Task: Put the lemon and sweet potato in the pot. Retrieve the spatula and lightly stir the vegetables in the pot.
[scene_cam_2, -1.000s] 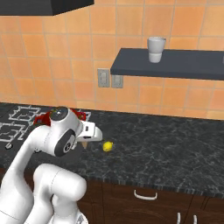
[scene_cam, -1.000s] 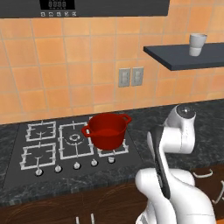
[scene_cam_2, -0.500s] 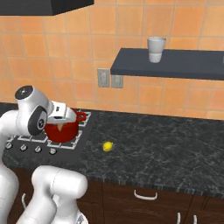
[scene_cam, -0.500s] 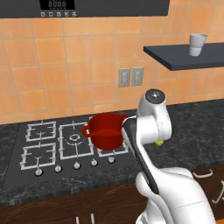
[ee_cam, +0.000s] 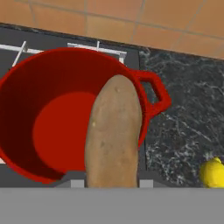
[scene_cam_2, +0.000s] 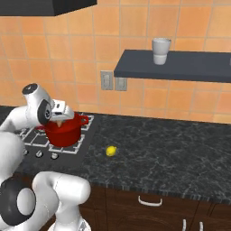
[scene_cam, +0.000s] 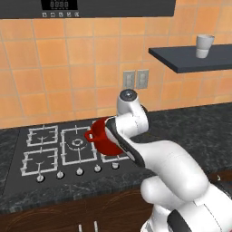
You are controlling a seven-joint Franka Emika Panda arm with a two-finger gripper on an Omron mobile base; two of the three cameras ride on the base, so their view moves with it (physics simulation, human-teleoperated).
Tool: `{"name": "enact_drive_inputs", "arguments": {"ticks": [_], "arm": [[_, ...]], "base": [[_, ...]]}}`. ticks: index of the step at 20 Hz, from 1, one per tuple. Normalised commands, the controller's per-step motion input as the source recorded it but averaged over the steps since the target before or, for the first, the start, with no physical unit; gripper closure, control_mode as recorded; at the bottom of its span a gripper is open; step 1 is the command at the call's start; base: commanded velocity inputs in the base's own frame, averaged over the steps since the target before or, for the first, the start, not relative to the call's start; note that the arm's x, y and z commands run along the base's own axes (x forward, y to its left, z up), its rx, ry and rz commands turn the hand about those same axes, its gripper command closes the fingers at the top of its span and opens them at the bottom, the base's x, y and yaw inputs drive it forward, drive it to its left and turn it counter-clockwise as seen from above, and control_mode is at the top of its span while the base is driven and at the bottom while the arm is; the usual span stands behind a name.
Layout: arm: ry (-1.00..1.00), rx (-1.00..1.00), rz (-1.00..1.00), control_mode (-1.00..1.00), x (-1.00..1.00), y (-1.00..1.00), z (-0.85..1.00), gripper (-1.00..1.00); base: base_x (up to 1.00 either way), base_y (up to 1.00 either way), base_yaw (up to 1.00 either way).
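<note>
Gripper: in the right base view the gripper (scene_cam_2: 60, 118) sits at left centre, just above the pot's rim. In the hand view its tips barely show at the bottom edge, on either side of the sweet potato.
Finger state: closed on the sweet potato, which stands between the tips and is carried clear of any surface.
Sweet potato: in the hand view the sweet potato (ee_cam: 113, 136) fills the centre, its far end reaching over the pot's right rim. A tan tip shows under the hand in the right base view.
Pot: the pot (scene_cam_2: 64, 130) stands on the stove (scene_cam_2: 88, 127) at the left of the right base view. In the hand view its interior (ee_cam: 61, 127) is bare red, with nothing inside.
Lemon: the lemon (scene_cam_2: 111, 151) lies on the dark counter (scene_cam_2: 171, 153) at lower centre of the right base view, well apart from the pot. In the hand view it shows at the lower right edge (ee_cam: 212, 173).
Spatula: cannot be located.
Done so far: sweet potato picked up and brought over the pot.
Step in hand (judgement): release of the sweet potato into the pot, probably after shifting further over the opening.
Remaining: drop the sweet potato, fetch and drop the lemon, retrieve the spatula, stir. Roughly the first quarter is complete.
</note>
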Motion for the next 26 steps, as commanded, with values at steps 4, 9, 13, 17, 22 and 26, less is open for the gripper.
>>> {"name": "enact_drive_inputs", "arguments": {"ticks": [4,9,13,17,22,26], "arm": [[0.18,0.00,0.00,-1.00,0.73,0.38,-0.54,1.00],[0.08,0.00,-0.02,-1.00,0.18,0.16,-0.38,1.00],[0.07,0.00,-0.05,-1.00,0.32,0.04,-0.41,1.00],[0.01,0.00,-0.04,-1.00,0.23,0.00,-0.48,1.00],[0.00,0.00,-0.03,-1.00,0.03,0.00,-0.23,-1.00],[-0.03,0.02,-0.01,-1.00,-0.14,-0.05,0.09,-1.00]], "base": [[0.00,0.00,0.00],[0.00,0.00,0.00],[0.00,0.00,0.00],[0.00,0.00,0.00],[0.00,0.00,0.00],[0.00,0.00,0.00]]}}
